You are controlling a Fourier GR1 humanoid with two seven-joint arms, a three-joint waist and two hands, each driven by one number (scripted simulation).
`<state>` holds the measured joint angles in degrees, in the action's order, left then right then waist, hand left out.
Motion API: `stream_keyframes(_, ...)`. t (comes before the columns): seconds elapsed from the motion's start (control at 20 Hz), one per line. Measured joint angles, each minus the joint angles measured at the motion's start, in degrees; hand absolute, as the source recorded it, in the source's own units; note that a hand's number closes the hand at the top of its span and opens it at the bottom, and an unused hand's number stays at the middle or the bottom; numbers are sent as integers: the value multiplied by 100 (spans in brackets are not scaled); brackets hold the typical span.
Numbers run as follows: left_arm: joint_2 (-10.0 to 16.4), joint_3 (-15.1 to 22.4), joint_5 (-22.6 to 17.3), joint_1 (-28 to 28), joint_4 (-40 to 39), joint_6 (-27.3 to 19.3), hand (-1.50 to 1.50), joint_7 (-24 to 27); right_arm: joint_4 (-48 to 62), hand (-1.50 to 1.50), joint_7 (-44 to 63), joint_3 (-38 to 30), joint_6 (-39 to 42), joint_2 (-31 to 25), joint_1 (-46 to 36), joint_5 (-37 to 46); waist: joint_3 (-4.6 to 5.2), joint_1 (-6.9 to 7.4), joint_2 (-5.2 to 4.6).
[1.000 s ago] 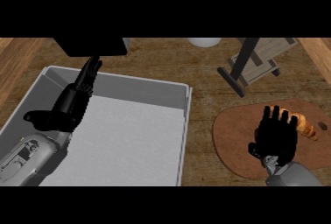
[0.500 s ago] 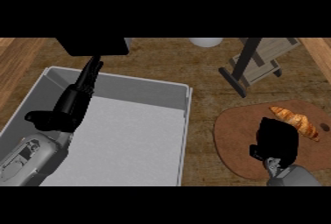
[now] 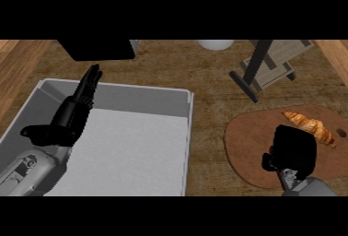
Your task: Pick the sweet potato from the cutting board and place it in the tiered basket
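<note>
A croissant [image 3: 311,129], orange, ridged and tapered, lies free on the cutting board [image 3: 248,143], on its far right part, slanting from far-left to near-right.

Nearest on the board is the right hand [image 3: 293,150], coming in from the lower edge and standing over the board's near right part, just short of the croissant. From above it reads as one dark block, so how far it is curled cannot be told. It has hold of nothing that can be seen, since the sweet potato is hidden under it. It seems to be closed on the sweet potato, with the lift not yet made.

Well to the left of the board, the left hand [image 3: 65,123] rests open over a grey sink [image 3: 136,99], fingers straight and pointing away. It looks parked out of the way, as the work lies on the right.

Beyond the board, a little to its far side and apart from it, stands the tiered basket [image 3: 272,69], a dark post with pale slatted shelves. Its place means a carry away from the robot and slightly leftward, with a lift to clear a shelf edge.

Farthest off, beyond the board and to its left, are a white rounded thing [image 3: 215,44] and a black box [image 3: 98,50].
</note>
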<state>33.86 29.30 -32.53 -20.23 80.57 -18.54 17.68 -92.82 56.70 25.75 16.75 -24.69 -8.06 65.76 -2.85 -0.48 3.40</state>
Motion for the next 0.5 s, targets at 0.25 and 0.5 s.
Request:
stream_keyframes(0.25, 193, -161, 44, 420, 291, -212, 0, 131, -451, 150, 187, -1416, -144, 105, 194, -692, 27, -393, -28)
stream_keyframes(0.5, 390, -324, 73, 810, 559, -295, 0, 254, -1042, 150, 257, -2602, -138, -11, 340, -1217, 44, -564, -44)
